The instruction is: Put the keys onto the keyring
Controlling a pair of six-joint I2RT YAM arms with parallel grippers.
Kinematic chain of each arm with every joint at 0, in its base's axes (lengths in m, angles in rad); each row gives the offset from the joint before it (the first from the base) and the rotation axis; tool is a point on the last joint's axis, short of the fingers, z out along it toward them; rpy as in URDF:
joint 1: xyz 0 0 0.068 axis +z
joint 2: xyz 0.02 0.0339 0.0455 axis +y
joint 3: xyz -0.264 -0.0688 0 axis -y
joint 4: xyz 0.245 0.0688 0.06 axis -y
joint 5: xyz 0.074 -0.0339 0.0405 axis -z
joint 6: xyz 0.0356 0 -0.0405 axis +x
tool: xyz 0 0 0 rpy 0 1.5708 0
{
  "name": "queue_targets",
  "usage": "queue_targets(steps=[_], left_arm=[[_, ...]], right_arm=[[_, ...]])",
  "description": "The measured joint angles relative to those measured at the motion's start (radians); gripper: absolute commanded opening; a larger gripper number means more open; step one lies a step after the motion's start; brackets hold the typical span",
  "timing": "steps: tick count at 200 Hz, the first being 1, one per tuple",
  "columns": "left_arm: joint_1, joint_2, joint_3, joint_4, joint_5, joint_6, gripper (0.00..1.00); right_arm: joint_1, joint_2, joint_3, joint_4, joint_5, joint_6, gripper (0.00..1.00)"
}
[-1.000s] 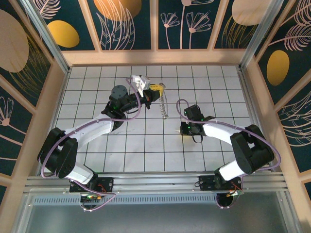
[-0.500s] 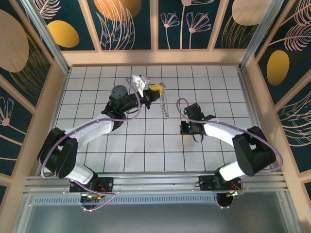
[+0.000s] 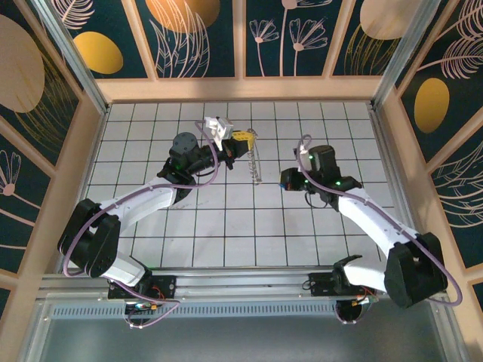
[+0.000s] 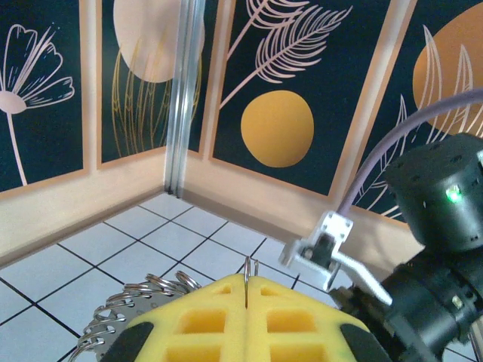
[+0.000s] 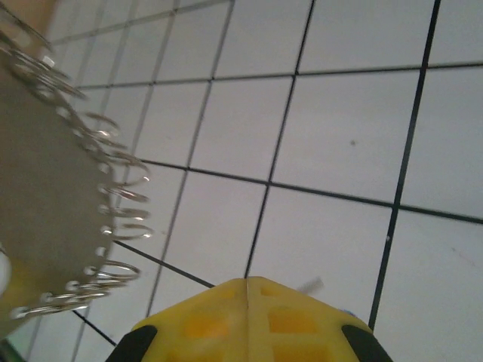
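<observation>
Left gripper [image 4: 247, 290] closed, yellow tips pressed together and pinching a thin wire loop of the keyring [image 3: 255, 161] at the seam; in the top view the keyring is a narrow string of silvery links starting at those tips and running toward the near edge, off the tiles by the look of it; in the left wrist view its small rings fan out just left of the tips.

Right gripper [image 5: 247, 296] also closed, seam tight, sitting right of the keyring's near end and apart from it; in the right wrist view the keyring's ring links curve down the left side, clear of the tips; a small silver stub, probably the key [image 5: 309, 285] blade, pokes out just past the right-hand finger, on the far side from the keyring; blurred, so cannot tell if it is actually pinched or only lying behind the tip.

White tiled table [image 3: 151, 128] with dark grout lines under the keyring; left arm [image 3: 143, 200] reaches the keyring from the left, right arm [image 3: 362, 211] from the right, each with a purple cable [image 3: 128, 200] looped along it; wood-framed wall panels [image 3: 200, 38], dark with orange discs and pale leaf drawings, stand beyond the keyring on the far side and on both flanks.
</observation>
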Motion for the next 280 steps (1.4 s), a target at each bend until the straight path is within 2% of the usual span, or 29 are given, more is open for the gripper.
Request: queue_targets(steps=[45,93,131,209,280], left_arm=[[0.0,0.0,0.0,0.0,0.009,0.0,0.0],[0.0,0.0,0.005,-0.012,0.057,0.001,0.0],[-0.003,0.0,0.074,-0.066,0.111,0.017,0.0],[-0.05,-0.003,0.152,-0.14,0.15,0.081,0.0],[-0.093,-0.007,0.16,-0.188,0.021,0.212,0.0]], right_arm=[[-0.119,-0.091,-0.034,0.164,-0.202,0.062,0.0],[-0.159,-0.142,-0.037,0.4,-0.393,0.125,0.0],[-0.197,-0.168,-0.037,0.581,-0.513,0.164,0.0],[-0.2,-0.179,-0.037,0.769,-0.537,0.246,0.0],[-0.164,-0.19,-0.037,0.841,-0.509,0.261,0.0]])
